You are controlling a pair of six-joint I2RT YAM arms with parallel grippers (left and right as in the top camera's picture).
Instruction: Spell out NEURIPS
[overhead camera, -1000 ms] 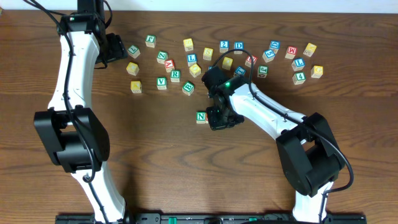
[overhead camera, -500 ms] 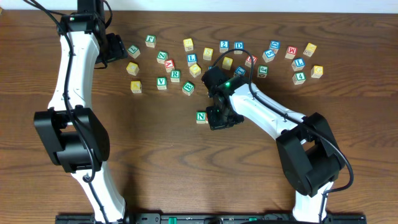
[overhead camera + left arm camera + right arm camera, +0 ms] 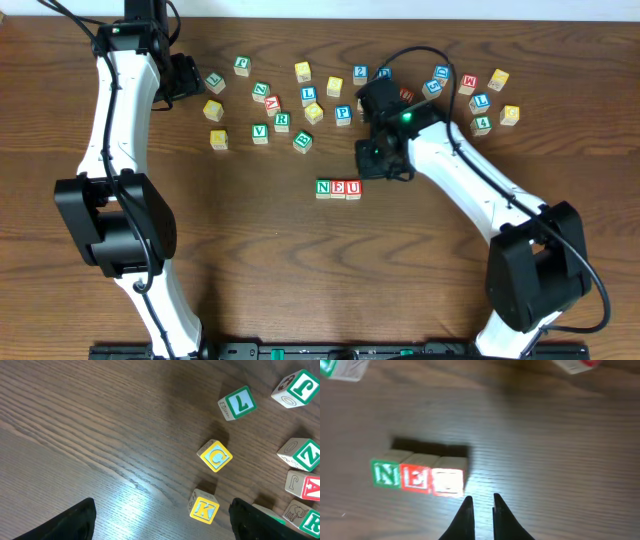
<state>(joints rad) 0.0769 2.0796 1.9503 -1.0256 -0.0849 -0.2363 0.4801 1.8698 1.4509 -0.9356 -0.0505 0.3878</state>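
Observation:
Three cubes stand in a row at mid-table: green N (image 3: pixel 323 188), red E (image 3: pixel 338 188) and red U (image 3: pixel 353 188). In the right wrist view they are N (image 3: pixel 385 473), E (image 3: pixel 416 477) and a glare-washed third cube (image 3: pixel 448 481). My right gripper (image 3: pixel 384 166) hovers up and right of the row, its fingers (image 3: pixel 482 500) nearly together and empty. A green R (image 3: pixel 282 121) and a blue P (image 3: pixel 343 114) lie among the loose cubes behind. My left gripper (image 3: pixel 188 78) is wide open (image 3: pixel 162 520) at the far left of the pile.
Loose cubes spread across the back of the table, from a green L (image 3: pixel 214 81) to a yellow one (image 3: pixel 510 115). The left wrist view shows a green L (image 3: pixel 237 403), yellow C (image 3: pixel 215 456), yellow K (image 3: pixel 204 509) and green J (image 3: pixel 300 387).
My right gripper has risen and moved up and right, off the row. The E and U cubes, hidden under it before, now show beside N. The left arm has not moved.

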